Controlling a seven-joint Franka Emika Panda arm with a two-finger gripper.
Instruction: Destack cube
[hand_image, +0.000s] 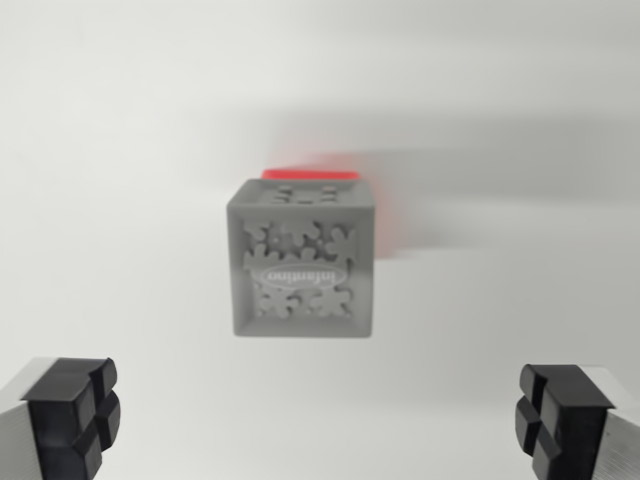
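The gripper (320, 420) hangs with its jaws spread wide, one at each lower corner of the wrist view, and nothing is held between them. Each finger ends in a black pad (72, 415) moulded into blocky lobes, backed by a pale grey finger body that runs off the bottom edge. The pad at the wrist view's left and the one at the wrist view's right sit at about the same height in the picture, and the gap between them shows only bare surface.

Above that gap, roughly centred between the two fingers and well apart from both, stands the grey cube (303, 265). Its near face carries a relief of interlocking gear shapes with an oval badge across the middle; the lettering on the badge appears upside down and reads as a brand name, though it is slightly soft in focus. A thick frame borders the gear panel. The cube's top face is partly visible as a narrow strip with more gear cut-outs.

Behind the upper edge of the grey cube a thin band of a red cube (310, 175) shows, touching or just beside it; most of it is hidden, so which one lies on the other cannot be told for certain from this angle.

Everything rests on a plain white table (120, 200). A soft grey shadow stretches from the cubes toward the wrist view's right.
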